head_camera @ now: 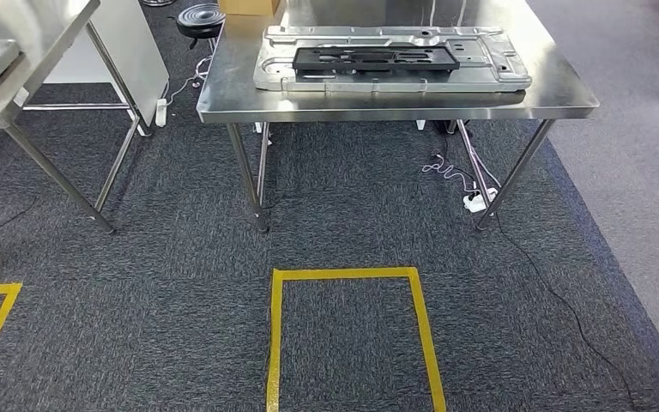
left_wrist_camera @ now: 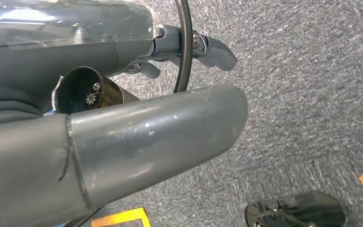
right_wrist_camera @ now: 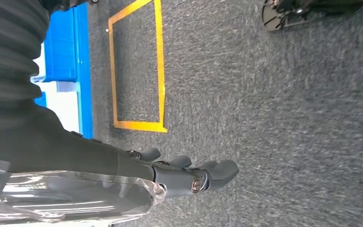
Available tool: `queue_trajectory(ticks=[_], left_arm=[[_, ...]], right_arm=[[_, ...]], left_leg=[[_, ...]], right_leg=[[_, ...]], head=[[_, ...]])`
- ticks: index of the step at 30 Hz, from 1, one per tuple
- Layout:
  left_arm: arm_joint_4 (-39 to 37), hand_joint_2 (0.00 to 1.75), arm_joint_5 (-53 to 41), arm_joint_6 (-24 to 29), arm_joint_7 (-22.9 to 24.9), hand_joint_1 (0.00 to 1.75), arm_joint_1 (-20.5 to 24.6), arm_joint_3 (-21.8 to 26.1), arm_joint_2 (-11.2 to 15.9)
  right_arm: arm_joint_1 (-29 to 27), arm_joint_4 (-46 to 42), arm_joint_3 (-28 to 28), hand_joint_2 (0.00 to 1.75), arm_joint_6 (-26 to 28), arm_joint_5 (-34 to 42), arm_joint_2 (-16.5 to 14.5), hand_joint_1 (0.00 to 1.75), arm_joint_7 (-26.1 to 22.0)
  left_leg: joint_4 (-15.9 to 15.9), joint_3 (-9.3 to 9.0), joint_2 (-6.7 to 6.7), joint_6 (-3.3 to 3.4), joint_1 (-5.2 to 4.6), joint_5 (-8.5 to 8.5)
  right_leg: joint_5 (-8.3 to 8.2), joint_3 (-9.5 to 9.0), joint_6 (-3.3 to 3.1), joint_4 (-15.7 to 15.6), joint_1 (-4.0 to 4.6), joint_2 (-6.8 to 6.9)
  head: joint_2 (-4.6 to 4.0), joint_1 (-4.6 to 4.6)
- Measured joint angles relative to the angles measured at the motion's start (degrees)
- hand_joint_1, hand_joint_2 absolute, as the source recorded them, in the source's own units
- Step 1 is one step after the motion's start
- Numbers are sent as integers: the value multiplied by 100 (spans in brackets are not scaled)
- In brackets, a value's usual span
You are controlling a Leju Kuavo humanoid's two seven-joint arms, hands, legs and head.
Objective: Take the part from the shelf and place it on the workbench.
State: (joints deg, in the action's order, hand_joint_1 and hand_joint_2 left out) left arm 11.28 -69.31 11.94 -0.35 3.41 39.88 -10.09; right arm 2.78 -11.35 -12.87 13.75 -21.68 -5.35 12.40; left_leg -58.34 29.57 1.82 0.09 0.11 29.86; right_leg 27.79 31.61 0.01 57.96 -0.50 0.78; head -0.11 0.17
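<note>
Grey carpet [head_camera: 137,283] with a yellow tape box [head_camera: 352,335] lies nearest; both hands hang over it, left hand [left_wrist_camera: 123,142] and right hand [right_wrist_camera: 170,175] holding nothing, fingers loosely straight. Farther off, the black part [head_camera: 376,58] already lies on a silver plate [head_camera: 395,73] on the worktop [head_camera: 395,107], so placing looks done.

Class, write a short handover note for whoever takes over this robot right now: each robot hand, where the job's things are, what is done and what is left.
Left robot hand: open, holding nothing, hanging over the carpet.
Right robot hand: open, holding nothing, also over the carpet.
Things: a black part lies on a large silver plate on the steel workbench ahead. A second steel table stands to the left.
Done: one part appears placed.
Left: I cannot tell whether more parts remain; the shelf is out of sight.
</note>
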Motion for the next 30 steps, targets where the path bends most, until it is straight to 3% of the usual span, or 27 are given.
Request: queue_trajectory(ticks=[2,4,5,6,7,9,10,12,14,16,17,19,20,21,22,23,25,26,28,30], left_arm=[[0,0,-8,2,0,0,-3,1,-1],[0,0,-11,2,0,0,-15,2,-2],[0,0,-12,1,1,0,-22,3,-2],[0,0,-12,-1,3,0,-26,3,-3],[0,0,-13,-2,4,0,-27,4,-3],[0,0,-17,-3,7,0,-27,7,0],[0,0,-20,-2,8,0,-28,8,3],[0,0,-24,-1,11,0,-29,9,8],[0,0,-27,4,15,0,-27,11,7],[0,0,-28,11,17,0,-19,14,2],[0,0,-28,14,17,0,-15,15,-1],[0,0,-28,14,18,0,-22,16,-3],[0,0,-28,14,21,0,-28,16,-3],[0,0,-28,14,25,0,-32,17,-3],[0,0,-28,14,28,0,-31,17,-6],[0,0,-28,14,31,0,-26,18,-10],[0,0,-28,15,33,0,-18,18,-21],[0,0,-28,16,33,0,-15,18,-23],[0,0,-27,21,35,0,-4,18,-25],[0,0,-26,23,39,0,12,18,-26]], right_arm=[[4,5,-17,175,0,-3,-12,0,-16],[5,6,-41,175,0,-3,-13,0,-26],[3,7,-52,175,1,-4,-13,0,-27],[2,9,-61,131,2,-6,-14,0,-27],[2,12,-67,87,2,-8,-16,0,-27],[5,16,-70,0,2,-11,-29,0,-27],[12,16,-70,0,3,-15,-38,0,-27],[22,16,-71,0,3,-28,-53,0,-28],[14,19,-72,0,4,-43,-54,0,-29],[-2,22,-72,0,4,-55,-51,0,-29],[-2,24,-72,0,4,-61,-51,0,-29],[8,25,-72,0,2,-70,-52,0,-29],[12,25,-72,0,1,-74,-53,0,-29],[12,25,-72,0,-2,-76,-52,0,-29],[7,26,-72,0,-3,-76,-52,0,-29],[2,28,-72,0,-4,-77,-51,0,-29],[4,31,-72,0,-4,-77,-50,0,-29],[12,32,-72,0,-4,-78,-51,0,-29],[19,32,-73,0,-4,-79,-52,0,-29],[9,37,-74,0,-4,-79,-55,0,-28]], left_leg=[[-489,220,-78,-48,18,322],[-1253,573,-117,-71,27,676],[-1491,681,-122,-76,31,724],[-1542,702,-124,-76,34,668],[-1338,600,-139,-67,37,494],[-601,243,-284,-28,43,107],[-258,100,-404,-7,46,-13],[4,19,-560,25,39,-47],[35,29,-492,68,32,-81],[94,16,-374,148,51,-141],[123,18,-308,184,65,-168],[130,44,-171,214,56,-182],[127,59,-95,214,52,-182],[125,67,-25,214,50,-181],[122,69,42,210,50,-178],[119,62,100,202,51,-173],[107,39,206,159,37,-147],[99,28,253,127,24,-130],[92,5,341,58,2,-104],[81,-28,379,-11,18,-68]], right_leg=[[-34,20,-68,-25,-17,-32],[-51,57,-97,-18,-12,-93],[-56,69,-100,-9,-8,-135],[-59,78,-101,5,-6,-183],[-59,81,-98,24,-6,-237],[-55,91,-84,64,-11,-343],[-58,115,-62,92,-8,-399],[-89,182,12,117,-21,-496],[-136,231,100,101,-33,-592],[-69,283,158,185,-31,-490],[68,377,183,385,-28,-373],[454,703,234,1084,-33,-167],[606,869,258,1449,-39,-128],[657,958,274,1659,-46,-112],[591,926,283,1644,-55,-94],[423,759,281,1367,-62,-54],[84,286,244,528,-49,152],[0,131,208,228,-29,235],[-1,69,130,58,18,262],[-21,71,55,34,6,144]], head=[[0,-1],[0,0],[0,0],[0,0],[0,-1],[0,0],[0,0],[0,1],[0,-1],[0,3],[0,4],[0,5],[0,4],[0,4],[0,4],[0,4],[0,4],[0,2],[0,-1],[0,-2]])
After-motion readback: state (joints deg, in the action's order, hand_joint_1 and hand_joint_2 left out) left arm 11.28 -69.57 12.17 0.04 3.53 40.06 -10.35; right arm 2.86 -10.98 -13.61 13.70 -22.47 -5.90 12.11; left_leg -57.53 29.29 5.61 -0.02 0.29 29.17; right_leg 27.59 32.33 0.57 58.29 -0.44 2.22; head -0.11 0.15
